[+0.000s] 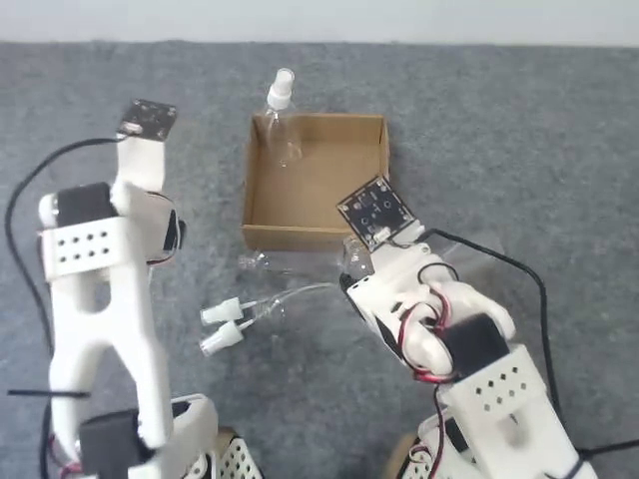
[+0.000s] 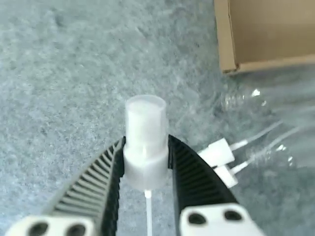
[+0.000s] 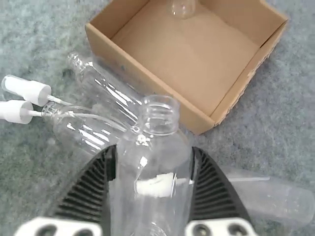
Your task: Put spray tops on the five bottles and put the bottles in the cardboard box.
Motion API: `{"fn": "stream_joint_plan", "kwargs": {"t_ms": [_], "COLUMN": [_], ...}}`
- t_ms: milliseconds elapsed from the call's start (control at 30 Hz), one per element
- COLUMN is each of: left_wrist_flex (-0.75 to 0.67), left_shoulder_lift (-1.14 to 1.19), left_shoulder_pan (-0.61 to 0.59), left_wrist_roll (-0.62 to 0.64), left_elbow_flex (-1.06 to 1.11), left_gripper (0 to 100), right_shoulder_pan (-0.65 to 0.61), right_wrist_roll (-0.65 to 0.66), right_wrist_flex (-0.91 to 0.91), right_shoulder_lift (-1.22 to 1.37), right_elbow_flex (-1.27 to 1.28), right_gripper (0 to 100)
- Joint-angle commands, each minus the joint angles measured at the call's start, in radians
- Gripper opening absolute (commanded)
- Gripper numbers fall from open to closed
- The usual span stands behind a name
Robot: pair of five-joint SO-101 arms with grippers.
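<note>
Bottle, uncapped, pinched mid-body in right gripper jaws, near box. Left gripper jaws clamp spray top at collar. Likely light, slick, squeezable plastic; grip body gently.

Robotics test bench of the laboratory kind. A table covered in grey felt-like cloth carries a white, bare-framed left arm and right arm with exposed cables. A plain pale wall lies behind.
</note>
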Motion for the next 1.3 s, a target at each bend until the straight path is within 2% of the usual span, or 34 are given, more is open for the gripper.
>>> {"fn": "stream_joint_plan", "kwargs": {"t_ms": [0,200,633,1067,1267], "left_wrist_flex": [-0.043,-0.069,-0.126,-0.270,-0.324], "left_shoulder_lift": [-0.112,-0.195,-0.388,-0.606,-0.658], "left_shoulder_pan": [0.003,0.011,0.149,0.356,0.428], "left_wrist_roll": [0.098,0.175,0.373,0.560,0.575], "left_elbow_flex": [-0.005,-0.002,-0.002,-0.004,-0.002], "left_gripper": [1,1,1,1,1], "right_shoulder_pan": [-0.004,-0.077,-0.081,-0.081,-0.081], "right_wrist_roll": [-0.011,-0.011,-0.009,0.000,0.000], "right_wrist_flex": [-0.036,-0.035,-0.197,-0.361,-0.394], "right_shoulder_lift": [-0.076,-0.176,-0.447,-0.572,-0.588], "right_elbow_flex": [-0.002,0.048,0.247,0.410,0.439], "right_gripper": [1.3,1.3,1.3,1.5,1.5]}}
